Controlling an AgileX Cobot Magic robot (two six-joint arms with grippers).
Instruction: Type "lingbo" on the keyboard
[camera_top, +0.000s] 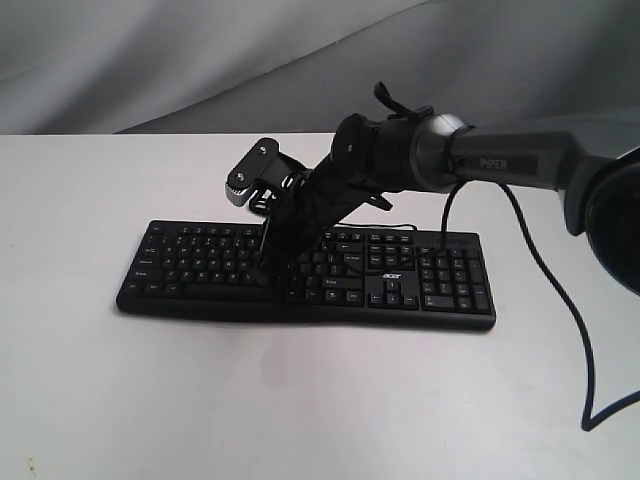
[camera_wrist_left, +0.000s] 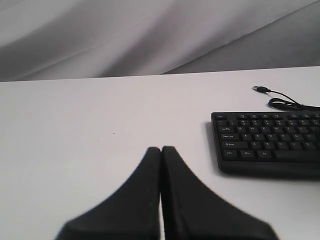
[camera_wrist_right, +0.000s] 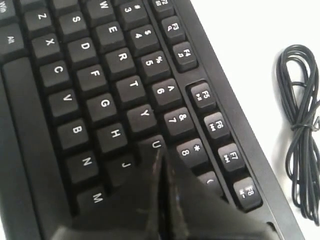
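Closed together, the right pincer (camera_wrist_right: 161, 152) points near U and J on the keyboard (camera_wrist_right: 95, 77), so slight drift could strike the wrong letter.

Frontal overview, wrist close-ups, common keyboard (camera_top: 390, 282)

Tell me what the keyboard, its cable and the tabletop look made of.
Keyboard: likely plastic, matte black, moulded keys with white printed legends.
Cable: probably rubber or vinyl sheath, thin, black, bending in loops.
Tabletop: smooth, white, matte; material unclear.
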